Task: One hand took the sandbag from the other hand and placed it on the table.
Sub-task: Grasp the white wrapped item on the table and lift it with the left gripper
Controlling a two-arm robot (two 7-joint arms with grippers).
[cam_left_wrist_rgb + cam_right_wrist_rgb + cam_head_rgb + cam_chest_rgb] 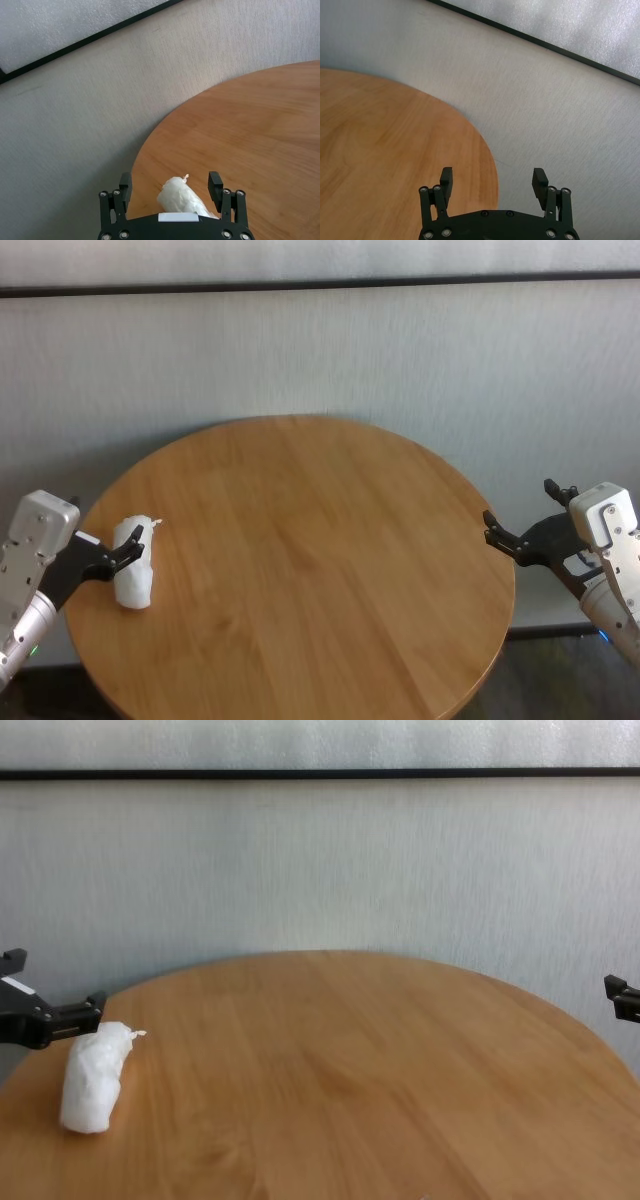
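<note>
While both arms hang at opposite sides of the round wooden table [300, 560], a small white sandbag [134, 562] lies on the tabletop close to the left edge. The bag is lumpy and loaf-shaped, resting on its side, with its tied tip [133, 1034] pointing toward the far edge of the table.

The left gripper [118, 546], black and mounted on a silver wrist, reaches in over the left edge. Its fingers [215, 183] are spread wide, held well above the bag; from the wrist camera a gap shows between each finger and the bag, so nothing is being squeezed. Neither fingertip touches the bag.

The right gripper [525, 522] sits just off the right edge of the table, well apart from the bag. Its fingers [540, 179] are also spread wide and hold nothing, with one over the table's rim and the other over the pale wall [320, 350] behind.
</note>
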